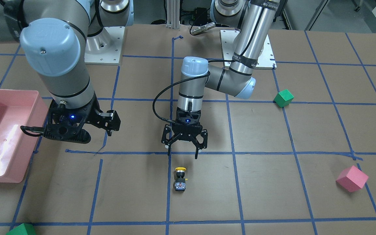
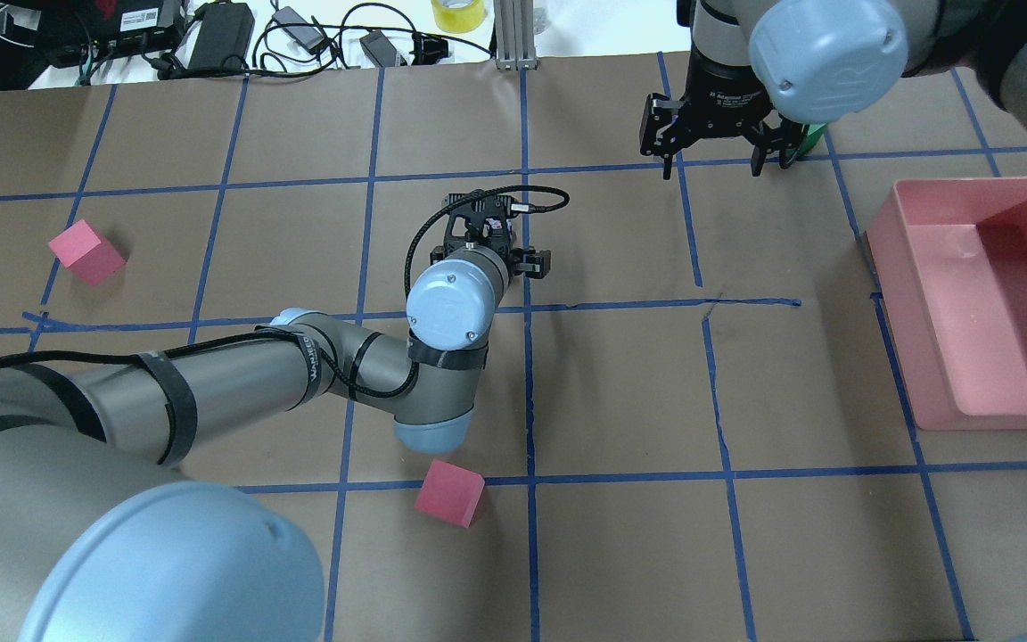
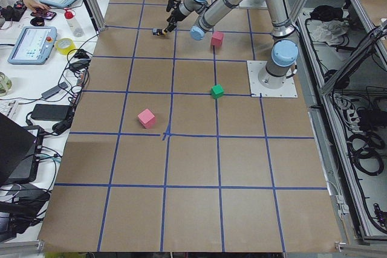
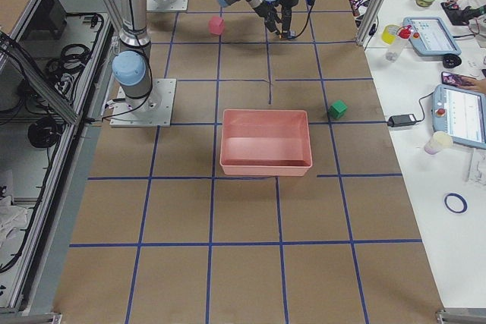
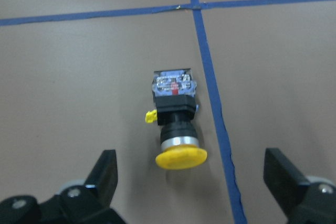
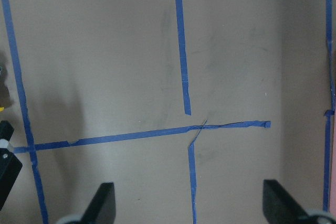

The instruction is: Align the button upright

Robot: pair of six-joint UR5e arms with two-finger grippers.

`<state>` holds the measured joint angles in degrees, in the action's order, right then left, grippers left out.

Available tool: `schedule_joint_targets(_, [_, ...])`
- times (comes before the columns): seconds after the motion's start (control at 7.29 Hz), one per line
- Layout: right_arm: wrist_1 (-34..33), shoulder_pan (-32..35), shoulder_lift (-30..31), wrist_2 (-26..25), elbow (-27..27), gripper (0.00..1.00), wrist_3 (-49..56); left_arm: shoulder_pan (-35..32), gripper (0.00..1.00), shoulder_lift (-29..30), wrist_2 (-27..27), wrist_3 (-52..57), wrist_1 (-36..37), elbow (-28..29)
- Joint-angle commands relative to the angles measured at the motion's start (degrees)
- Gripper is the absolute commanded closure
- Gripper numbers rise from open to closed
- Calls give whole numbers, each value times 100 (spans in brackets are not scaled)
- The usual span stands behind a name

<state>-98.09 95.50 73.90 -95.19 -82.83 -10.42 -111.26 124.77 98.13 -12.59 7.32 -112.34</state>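
Lying on its side on the table, button points its yellow cap toward the left gripper, which hovers just behind it, jaws wide, empty. Step judged: pre-grasp approach. Next move: descend, close across the black body, tip upright. Right gripper spread wide, empty, well apart. Overhead view hides the button; left wrist view shows it plainly.

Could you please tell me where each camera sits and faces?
Front-facing: across the table, facing the robot; both arms, left gripper, toppled button.
Overhead: behind the shoulders, looking forward-down; both arms, pink bin.
Exterior left: table's end; left arm nearest.
Exterior right: opposite end; right arm nearest.
Left wrist: down at the button; left gripper open.
Right wrist: down at taped paper; right gripper open.
Shared: front-facing and left wrist show the button.
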Motion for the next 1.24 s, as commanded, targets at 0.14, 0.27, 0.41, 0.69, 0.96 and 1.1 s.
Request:
schedule_joint_targets(0.14, [-8,-5,1,-17,-14,0,5,43,2,398,5,143,497,125])
schedule_joint_targets(0.27, [-9,-5,1,-26,-5,0,14,43,3,538,5,143,673,125])
schedule_joint_targets(0.41, [0,-5,1,-9,-23,0,5,43,4,635,22,152,744,125])
schedule_joint_targets(0.69, [26,-5,1,27,-14,0,-4,43,5,636,171,152,762,108])
schedule_joint_targets(0.96, [79,-5,132,26,47,0,5,43,28,610,198,160,763,108])
schedule_joint_targets(1.1, [97,-5,246,235,48,0,31,43,54,584,189,169,763,108])
